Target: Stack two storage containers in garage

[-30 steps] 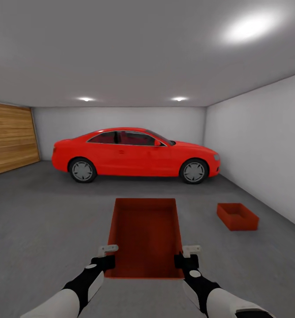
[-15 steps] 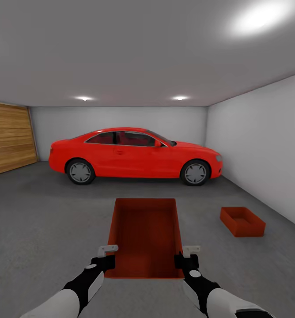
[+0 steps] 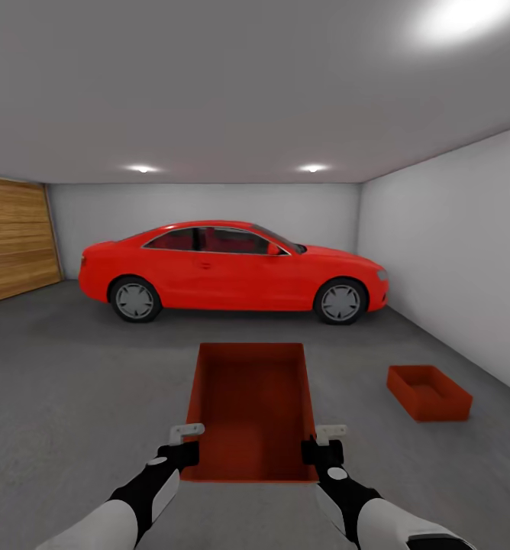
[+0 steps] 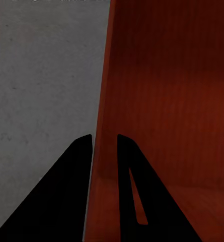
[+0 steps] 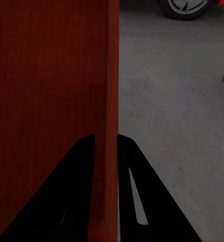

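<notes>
Garage walls [image 3: 446, 244] of pale grey close the scene on the right and at the far end, with a wooden slatted door [image 3: 14, 237] at the far left and a dark grey floor [image 3: 79, 382] spreading towards the robot. Parked across the far side stands a red car [image 3: 232, 267], nose to the right.

Near the robot, at the centre, one orange-red storage container [image 3: 251, 409] is carried above the floor, its open top facing up and its long side running away from the robot. The left gripper [image 3: 185, 444] pinches the container's left wall at the near corner; in the left wrist view its dark fingers [image 4: 76, 171] sit one on each face of the thin wall [image 4: 104, 126]. The right gripper [image 3: 324, 443] clamps the right wall [image 5: 112, 91] the same way at the near right corner.

A second storage container [image 3: 429, 393] rests on the floor to the right, near the right wall, well apart from the carried one.
</notes>
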Available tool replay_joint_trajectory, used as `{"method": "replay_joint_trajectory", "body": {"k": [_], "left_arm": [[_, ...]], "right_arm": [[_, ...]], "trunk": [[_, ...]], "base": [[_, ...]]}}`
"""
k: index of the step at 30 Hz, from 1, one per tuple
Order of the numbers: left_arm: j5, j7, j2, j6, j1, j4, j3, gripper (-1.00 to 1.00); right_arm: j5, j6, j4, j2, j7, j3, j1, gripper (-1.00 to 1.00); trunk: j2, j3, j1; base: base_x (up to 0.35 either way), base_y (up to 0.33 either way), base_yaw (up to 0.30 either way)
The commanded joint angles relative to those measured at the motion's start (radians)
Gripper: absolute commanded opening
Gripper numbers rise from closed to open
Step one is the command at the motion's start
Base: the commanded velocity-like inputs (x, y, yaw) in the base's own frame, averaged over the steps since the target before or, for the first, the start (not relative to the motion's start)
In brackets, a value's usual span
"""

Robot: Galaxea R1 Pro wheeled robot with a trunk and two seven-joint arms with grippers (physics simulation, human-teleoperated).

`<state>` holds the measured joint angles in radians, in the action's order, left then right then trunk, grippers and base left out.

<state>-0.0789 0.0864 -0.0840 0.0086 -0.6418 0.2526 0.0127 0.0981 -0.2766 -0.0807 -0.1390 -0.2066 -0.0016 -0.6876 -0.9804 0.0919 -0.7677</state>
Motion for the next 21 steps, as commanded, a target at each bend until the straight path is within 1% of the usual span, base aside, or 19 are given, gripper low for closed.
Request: {"method": "replay_joint_trajectory", "body": {"k": [1, 21], "left_arm": [[-0.004, 0.007, 0.023, -0.02, -0.001, 0.004, -0.003, -1.0], [-0.004, 0.007, 0.021, -0.019, -0.001, -0.001, -0.003, -1.0]], "right_arm": [[0.0, -0.001, 0.004, 0.001, -0.005, -0.028, -0.001, -1.0], [0.002, -0.001, 0.004, 0.001, -0.005, -0.028, -0.001, -1.0]], "trunk": [[-0.001, 0.002, -0.001], [-0.001, 0.002, -0.001]], "base": [[0.321, 0.0, 0.0], [0.321, 0.0, 0.0]]}}
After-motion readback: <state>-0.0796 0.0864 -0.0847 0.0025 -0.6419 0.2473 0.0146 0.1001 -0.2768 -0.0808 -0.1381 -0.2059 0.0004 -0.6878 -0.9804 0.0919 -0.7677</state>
